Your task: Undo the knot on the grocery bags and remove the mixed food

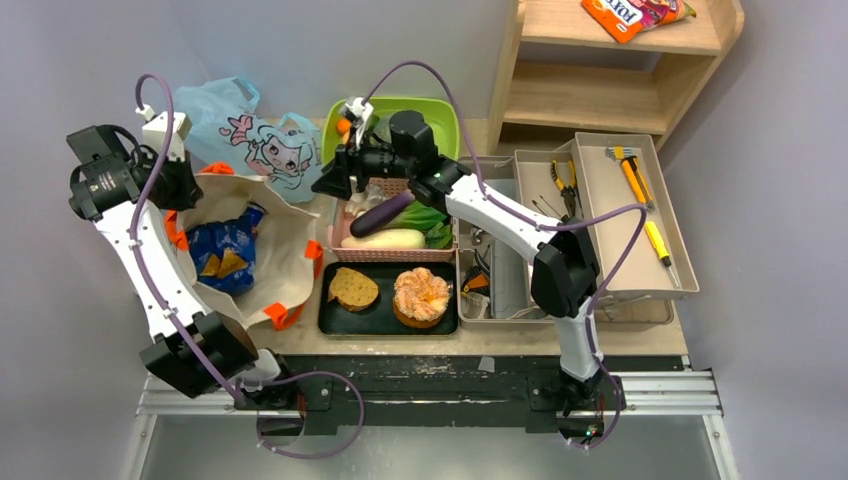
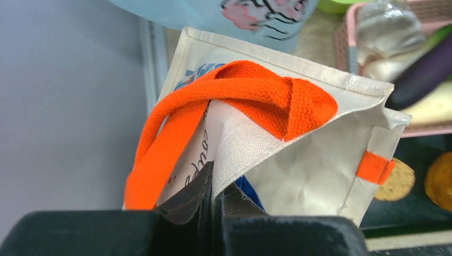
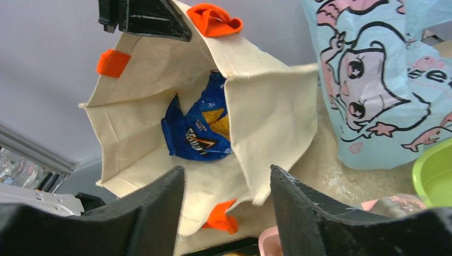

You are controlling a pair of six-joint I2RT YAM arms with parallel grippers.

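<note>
The beige canvas tote [image 1: 285, 225] lies open at the left, with a blue snack pack [image 1: 225, 255] inside. My left gripper [image 1: 188, 190] is shut on the tote's far rim [image 2: 234, 154], beside its orange handle [image 2: 240, 98]. My right gripper [image 1: 325, 183] is open and empty, and hovers off the tote's back right corner. Its wrist view looks down on the snack pack [image 3: 200, 128]. The light-blue plastic bag [image 1: 255, 135] with pink cartoon print stands behind the tote and also shows in the right wrist view [image 3: 373, 96]. No knot shows on it.
A pink basket [image 1: 400, 255] holds an eggplant [image 1: 385, 213], a radish [image 1: 385, 238] and greens [image 1: 425, 218]. A black tray [image 1: 385, 320] holds a bread slice [image 1: 352, 288] and a pastry [image 1: 421, 296]. A green tub [image 1: 435, 115], grey tool trays [image 1: 620, 215] and a wooden shelf [image 1: 600, 90] stand behind and right.
</note>
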